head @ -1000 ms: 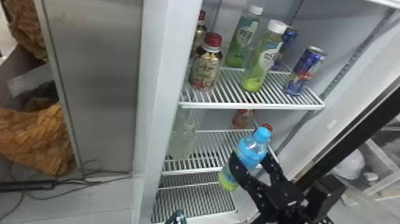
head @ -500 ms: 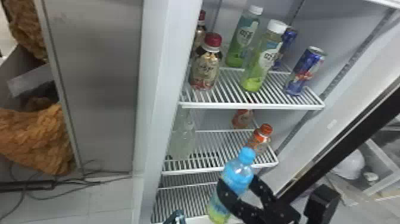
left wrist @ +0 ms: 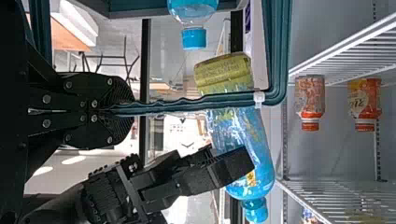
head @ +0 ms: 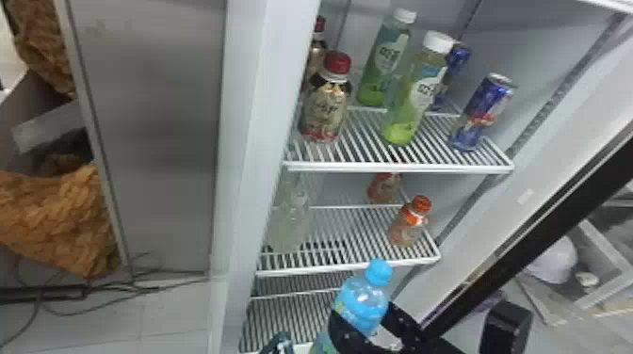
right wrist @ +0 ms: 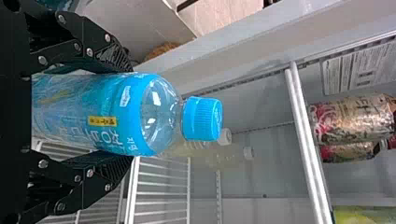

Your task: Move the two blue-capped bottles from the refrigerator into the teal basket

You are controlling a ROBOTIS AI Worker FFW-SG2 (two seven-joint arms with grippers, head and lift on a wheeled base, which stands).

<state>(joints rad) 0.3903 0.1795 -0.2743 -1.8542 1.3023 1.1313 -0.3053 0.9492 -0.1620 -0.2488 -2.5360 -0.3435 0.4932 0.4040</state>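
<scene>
Head view: I have one blue-capped bottle (head: 360, 299) in the right gripper (head: 367, 325), tilted, in front of the refrigerator shelves (head: 348, 272). Left wrist view: my left gripper (left wrist: 133, 110) is closed on the handle of the teal basket (left wrist: 276, 51); the second bottle (left wrist: 193, 14) is upright at the basket. Right wrist view: jaws parted to bottle width, clamping opposite sides.

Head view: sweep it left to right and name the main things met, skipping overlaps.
Crumpled brown material, pale clear bottle, blue-capped bottle, front orange-capped bottle, front blue can, rounded white object.
</scene>
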